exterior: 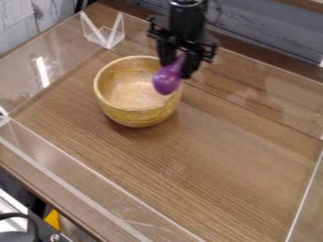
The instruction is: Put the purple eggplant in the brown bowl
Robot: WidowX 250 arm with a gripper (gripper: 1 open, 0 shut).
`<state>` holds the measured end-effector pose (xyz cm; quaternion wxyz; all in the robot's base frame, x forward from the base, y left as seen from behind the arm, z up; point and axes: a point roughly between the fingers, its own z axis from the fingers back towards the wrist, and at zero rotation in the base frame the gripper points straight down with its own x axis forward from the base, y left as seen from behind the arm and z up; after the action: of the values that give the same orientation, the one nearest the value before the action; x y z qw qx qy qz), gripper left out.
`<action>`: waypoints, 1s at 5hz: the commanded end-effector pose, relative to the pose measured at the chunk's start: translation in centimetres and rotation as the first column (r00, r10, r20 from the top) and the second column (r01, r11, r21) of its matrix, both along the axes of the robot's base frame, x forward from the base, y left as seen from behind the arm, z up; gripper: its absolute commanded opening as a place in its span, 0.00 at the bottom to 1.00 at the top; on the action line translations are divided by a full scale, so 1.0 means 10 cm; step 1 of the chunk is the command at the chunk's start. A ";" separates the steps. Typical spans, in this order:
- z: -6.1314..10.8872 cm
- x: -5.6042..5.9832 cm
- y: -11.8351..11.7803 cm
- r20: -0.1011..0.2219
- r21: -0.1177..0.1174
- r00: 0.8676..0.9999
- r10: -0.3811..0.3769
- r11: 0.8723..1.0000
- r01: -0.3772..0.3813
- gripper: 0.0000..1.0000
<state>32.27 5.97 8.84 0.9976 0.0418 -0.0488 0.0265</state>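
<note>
Resting on the wooden table [214, 161], the brown bowl [127, 112] sat left of centre. Above its right rim hung the purple eggplant [168, 79], bulbous end down. Behind and above, the gripper [179, 60] pointed downward, jaws clamped on the eggplant's upper end.

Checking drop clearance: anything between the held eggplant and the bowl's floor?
Nothing. In the camera view the purple eggplant hangs from the shut end effector over the brown bowl; the bowl's inside looks bare.
</note>
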 end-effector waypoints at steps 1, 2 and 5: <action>0.20 -0.03 0.25 0.073 0.035 0.997 -0.001 0.999 -0.001 0.00; 0.11 -0.09 0.33 0.055 0.044 0.998 0.005 0.999 -0.007 0.00; -0.11 -0.12 0.42 0.013 0.056 1.000 0.003 0.998 -0.004 0.00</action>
<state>30.73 9.55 6.57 0.9971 0.0621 -0.0370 0.0229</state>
